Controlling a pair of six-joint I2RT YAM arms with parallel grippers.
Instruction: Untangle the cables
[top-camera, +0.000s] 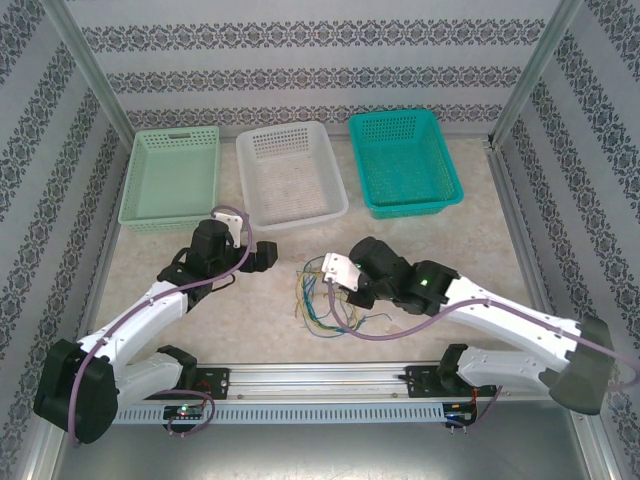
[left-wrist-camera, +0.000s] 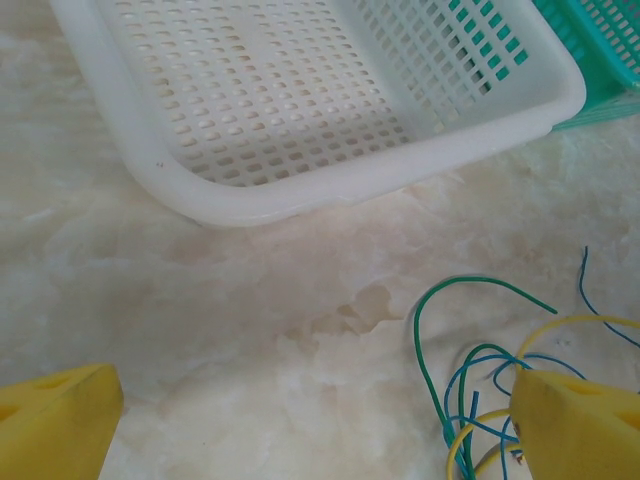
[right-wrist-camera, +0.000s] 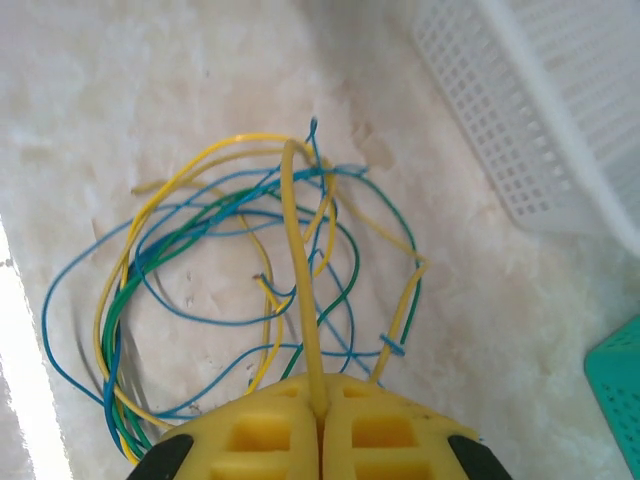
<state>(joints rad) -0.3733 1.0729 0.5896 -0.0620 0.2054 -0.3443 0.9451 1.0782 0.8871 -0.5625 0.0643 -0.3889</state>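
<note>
The cables (top-camera: 318, 295) lie in a loose tangle of thin yellow, blue and green strands on the marbled table between the two arms. My right gripper (right-wrist-camera: 320, 405) is shut on one yellow cable (right-wrist-camera: 298, 260), which rises straight out from between its yellow fingers over the rest of the tangle (right-wrist-camera: 180, 250). From above, that gripper (top-camera: 335, 272) sits at the tangle's right upper edge. My left gripper (left-wrist-camera: 315, 430) stands wide open with bare table between its fingers. The cables (left-wrist-camera: 470, 400) lie beside its right finger (left-wrist-camera: 575, 425). In the top view it (top-camera: 262, 255) is left of the tangle.
Three mesh baskets stand in a row at the back: light green (top-camera: 170, 180), white (top-camera: 290, 170) and teal (top-camera: 405, 160). The white basket's rim (left-wrist-camera: 330, 190) is just ahead of the left gripper. A thick purple arm cable (top-camera: 390, 335) loops by the tangle.
</note>
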